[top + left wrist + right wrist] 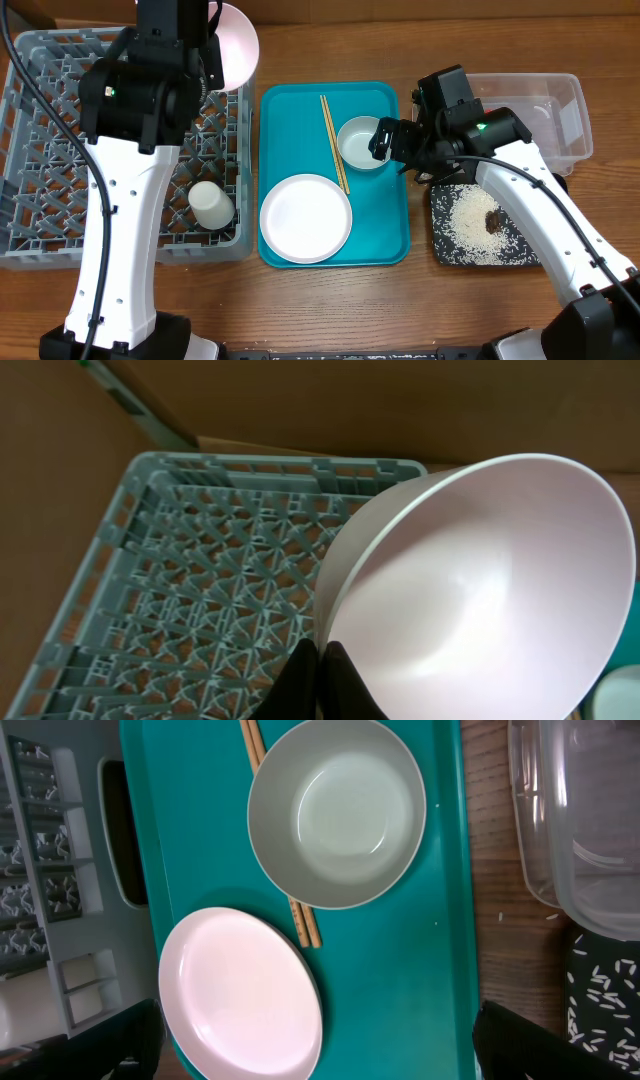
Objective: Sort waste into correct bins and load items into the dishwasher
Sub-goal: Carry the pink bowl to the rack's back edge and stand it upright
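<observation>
My left gripper (pixel 322 678) is shut on the rim of a pale pink bowl (pixel 490 590), held tilted above the far right side of the grey dish rack (pixel 170 590); the bowl (pixel 235 45) shows at the rack's (pixel 40 150) back right in the overhead view. A white cup (pixel 211 205) stands in the rack. On the teal tray (pixel 390 240) lie the plate (pixel 305 218), a pale green bowl (pixel 360 143) and the chopsticks (pixel 333 140). My right gripper (pixel 315 1050) is open and empty over the tray near the green bowl (pixel 337 812) and plate (pixel 240 995).
The clear tub (pixel 545 115) stands at the right. In front of it the black tray (pixel 445 250) holds rice grains (pixel 470 225) and a brown scrap (pixel 493 221). A cardboard wall (pixel 300 400) rises behind the rack.
</observation>
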Controlling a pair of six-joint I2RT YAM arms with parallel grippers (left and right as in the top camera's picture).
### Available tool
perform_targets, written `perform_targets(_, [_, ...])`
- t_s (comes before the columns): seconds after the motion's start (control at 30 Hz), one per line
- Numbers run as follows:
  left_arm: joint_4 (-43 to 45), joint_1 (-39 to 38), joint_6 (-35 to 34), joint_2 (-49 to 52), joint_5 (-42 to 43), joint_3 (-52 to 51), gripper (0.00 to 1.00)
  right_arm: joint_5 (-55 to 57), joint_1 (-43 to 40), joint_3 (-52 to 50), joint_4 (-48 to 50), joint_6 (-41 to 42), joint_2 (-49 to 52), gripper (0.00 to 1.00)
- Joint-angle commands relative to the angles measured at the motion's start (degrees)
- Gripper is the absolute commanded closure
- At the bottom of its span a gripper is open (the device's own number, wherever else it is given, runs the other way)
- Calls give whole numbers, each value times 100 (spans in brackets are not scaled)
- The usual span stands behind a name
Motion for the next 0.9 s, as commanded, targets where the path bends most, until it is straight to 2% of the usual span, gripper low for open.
perform_targets(0.0, [155, -74, -144, 4, -925, 44, 96, 61, 24, 160, 15, 0, -90, 0])
perform_targets(0.17, [511, -81, -144, 291, -1856, 44, 96, 61, 24, 160, 17, 0, -90, 0])
perform_targets(0.43, [702, -101, -76, 1294, -3097, 44, 96, 61, 24, 160, 17, 0, -90, 0])
perform_targets(0.63, [855, -339, -26, 2205, -4557, 44, 96, 61, 24, 160, 17, 0, -90, 0])
perform_targets(0.87, [968, -326, 219, 2999, -5073, 44, 96, 61, 24, 160, 17, 0, -90, 0])
